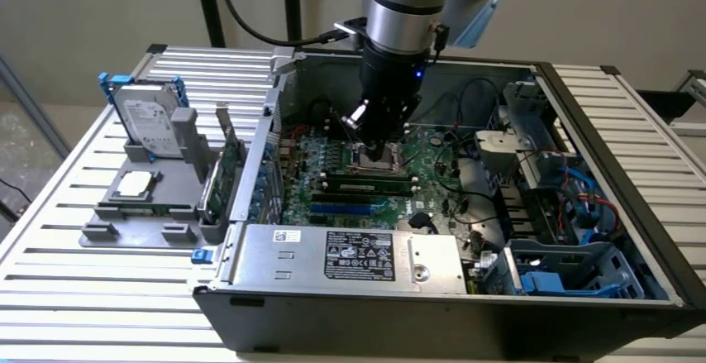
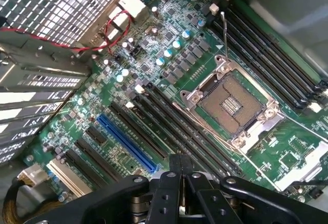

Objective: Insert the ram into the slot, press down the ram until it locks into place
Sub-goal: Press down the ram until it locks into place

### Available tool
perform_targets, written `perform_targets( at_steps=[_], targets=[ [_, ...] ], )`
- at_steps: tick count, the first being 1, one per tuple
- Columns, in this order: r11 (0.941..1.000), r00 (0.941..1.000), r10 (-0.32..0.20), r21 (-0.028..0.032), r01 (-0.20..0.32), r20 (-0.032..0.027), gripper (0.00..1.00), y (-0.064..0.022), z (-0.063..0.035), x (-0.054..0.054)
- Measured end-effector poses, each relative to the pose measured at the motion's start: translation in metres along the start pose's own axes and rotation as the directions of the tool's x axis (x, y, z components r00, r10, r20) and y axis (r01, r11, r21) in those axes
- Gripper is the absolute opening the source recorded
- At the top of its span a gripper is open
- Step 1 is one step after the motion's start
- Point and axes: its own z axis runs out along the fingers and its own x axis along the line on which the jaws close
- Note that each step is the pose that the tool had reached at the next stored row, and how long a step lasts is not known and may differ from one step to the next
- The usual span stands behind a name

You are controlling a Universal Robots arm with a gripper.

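Observation:
In the exterior view the ram, a dark-green stick with black chips, lies along the black slots just in front of the CPU socket. My gripper hangs low over that socket, a little behind the ram and apart from it. The wrist view has my fingers pressed together, shut, with nothing visible between them. Several parallel black slots run between the blue connector and the open CPU socket. I cannot make out the ram among them there.
More black sockets lie beyond the CPU socket. The power supply fills the case front, cables and a drive bay the exterior view's right. Outside the case stand a green card, a hard drive and a grey fixture.

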Motion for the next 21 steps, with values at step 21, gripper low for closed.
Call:
perform_targets(
  at_steps=[21],
  targets=[
    [0.9677, 0.9671, 0.252, 0.006, -0.252, 0.0366, 0.11, 0.0004, -0.0002, -0.0003]
  ],
)
